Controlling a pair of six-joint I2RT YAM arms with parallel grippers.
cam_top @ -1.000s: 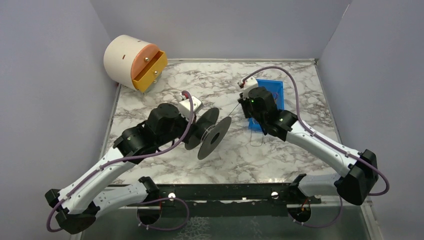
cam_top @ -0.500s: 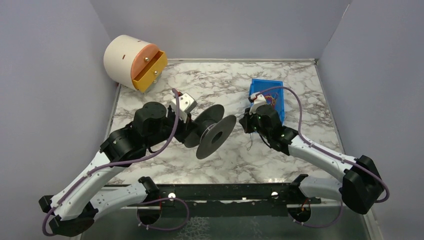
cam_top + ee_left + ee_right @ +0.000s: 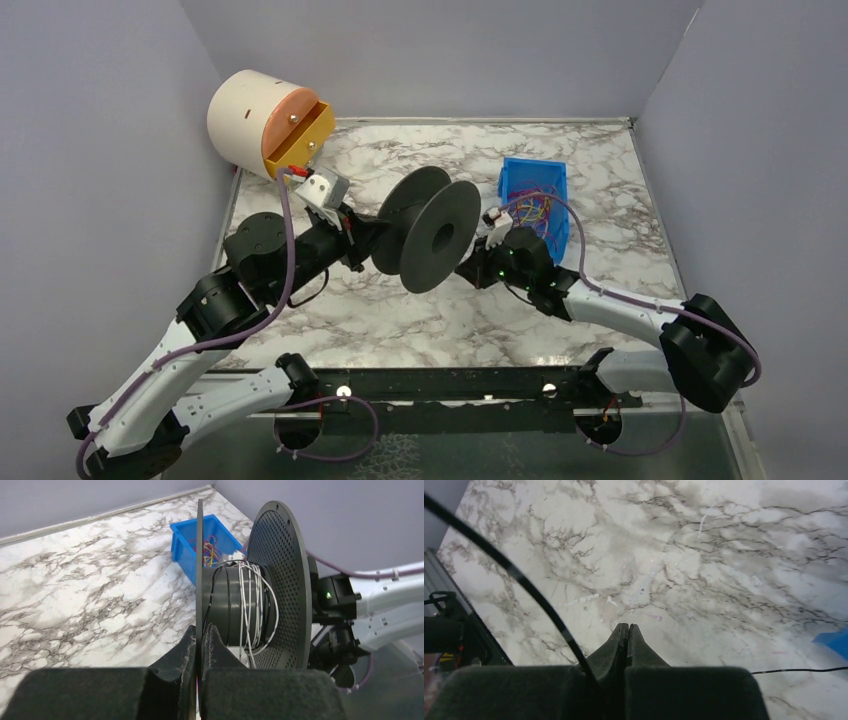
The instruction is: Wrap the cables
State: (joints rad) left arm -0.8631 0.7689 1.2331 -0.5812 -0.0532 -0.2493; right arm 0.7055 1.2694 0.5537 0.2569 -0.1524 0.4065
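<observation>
At mid-table the left gripper (image 3: 201, 628) clamps the spool (image 3: 280, 580) with wire turns (image 3: 248, 605) already wound, the right gripper (image 3: 628, 627) pinched shut, coloured cables (image 3: 537, 208) left in the blue bin (image 3: 535, 163).

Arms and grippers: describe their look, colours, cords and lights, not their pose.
Both arms have white links and bulky black joints, left arm, right arm. A lilac cord runs along each. Each wrist carries a small pale camera box. The left gripper and right gripper have black tapered fingers. A green light glows on the right wrist.
</observation>
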